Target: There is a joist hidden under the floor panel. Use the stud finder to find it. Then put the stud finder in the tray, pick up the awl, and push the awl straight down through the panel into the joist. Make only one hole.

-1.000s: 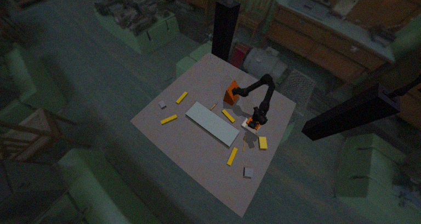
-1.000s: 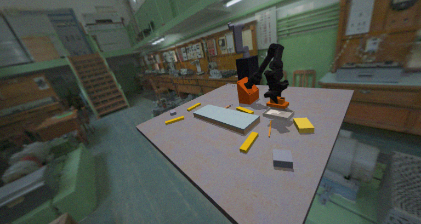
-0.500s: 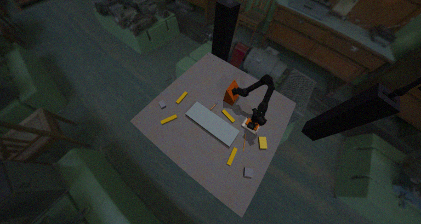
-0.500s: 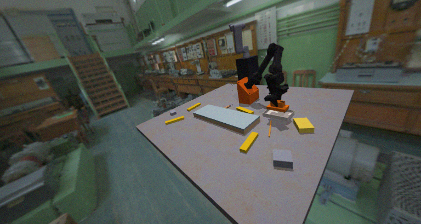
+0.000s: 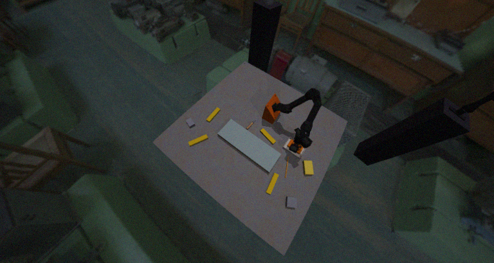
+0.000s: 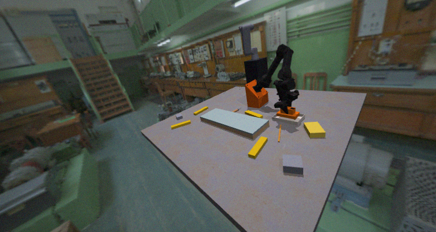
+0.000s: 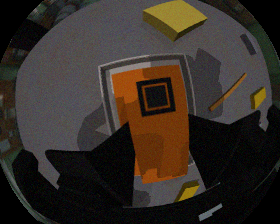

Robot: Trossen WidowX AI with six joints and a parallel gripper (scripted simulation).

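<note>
My gripper (image 5: 295, 147) (image 6: 285, 110) (image 7: 155, 120) is shut on the orange stud finder (image 6: 289, 114) (image 7: 163, 127), which has a black square on top. The stud finder is over the pale tray (image 5: 291, 153) (image 6: 285, 120) (image 7: 105, 95), within or just above its rim; I cannot tell whether it touches the tray's bottom. The pale blue floor panel (image 5: 247, 146) (image 6: 234, 122) lies flat on the table, with no hole that I can make out. The awl (image 5: 250, 125) (image 6: 236, 110), with an orange-brown handle and thin grey tip, lies behind the panel, towards the arm's base.
An orange pencil-like stick (image 5: 286, 167) (image 6: 279, 133) (image 7: 228, 92) lies beside the tray. A thick yellow block (image 5: 308, 167) (image 6: 314, 129) (image 7: 175, 17) is near it. Several yellow bars lie around the panel. Grey blocks lie at the near right (image 5: 291, 202) (image 6: 292, 163) and far left (image 5: 190, 122) (image 6: 179, 116).
</note>
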